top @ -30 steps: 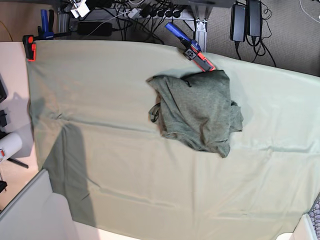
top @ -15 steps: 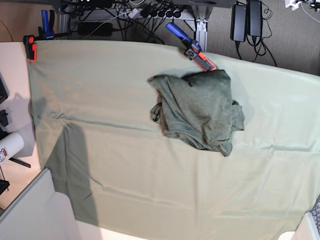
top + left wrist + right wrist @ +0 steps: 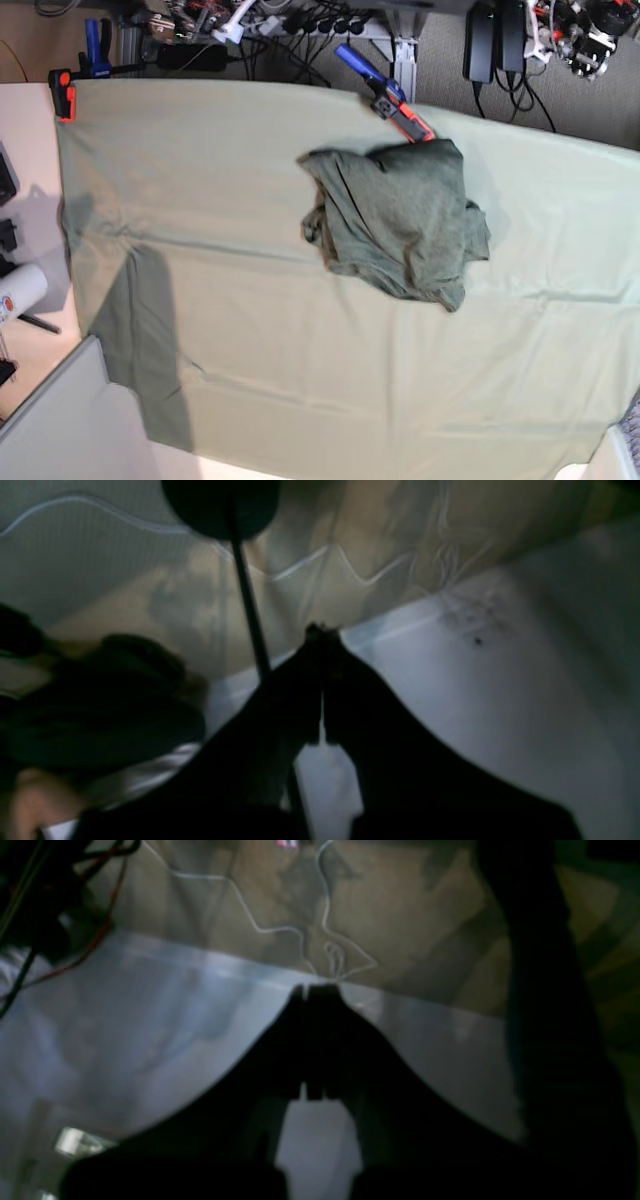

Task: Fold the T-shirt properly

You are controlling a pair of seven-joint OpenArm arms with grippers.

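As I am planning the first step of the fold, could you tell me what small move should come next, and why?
Probably bring one arm out over the T-shirt and open its hand. The shirt lies crumpled in a heap on the pale green sheet, near the orange clamp, and neither arm is over it. The left hand and right hand are both shut and hold nothing.

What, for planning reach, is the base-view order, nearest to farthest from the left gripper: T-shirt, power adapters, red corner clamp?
The left gripper is at top right.
1. power adapters, beside it
2. T-shirt, centre
3. red corner clamp, far left
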